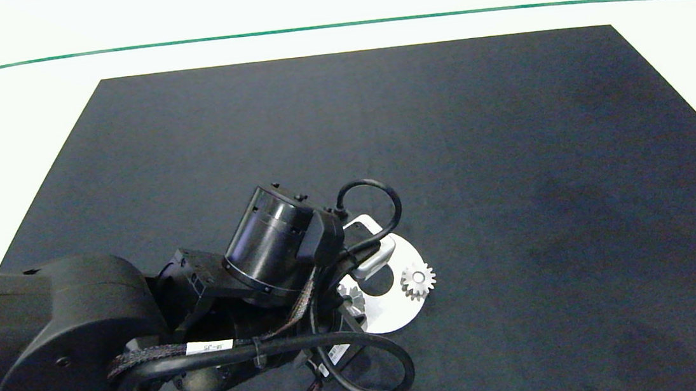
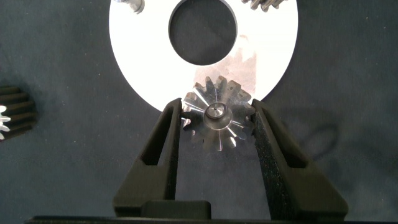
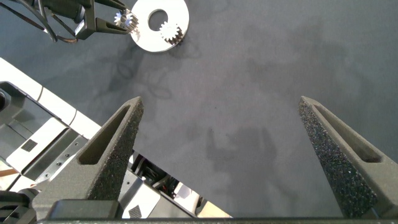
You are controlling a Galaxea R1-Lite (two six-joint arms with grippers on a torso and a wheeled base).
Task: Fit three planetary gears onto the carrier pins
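— Left gripper [image 2: 216,106], narrowed around one planetary gear [image 2: 217,124], works low over the desk [image 1: 509,141], toward its near edge and left of centre. Right gripper [image 3: 221,143] hangs wide open over bare desk, well apart.

— And the white disc [image 2: 143,68]?

— Flat on the desk under the left arm. The held gear sits at the disc's left rim, partly overhanging it, with a pale round tip showing in its centre hole, so it appears to be on a carrier pin or just over one. A second gear [image 1: 418,280] is seated at the right rim. A bare-looking pin [image 2: 129,5] waits at the disc's far-left rim.

— What could go wrong?

— The disc seems loose. A sideways pull on release could drag it or tip the gear off its pin. If the gear is only perched, opening too early would leave it tilted or let it fall over the rim.

— The third gear?

— A dark toothed piece [image 2: 9,115] lies on the desk beside the disc; whether it is that gear, I cannot tell.
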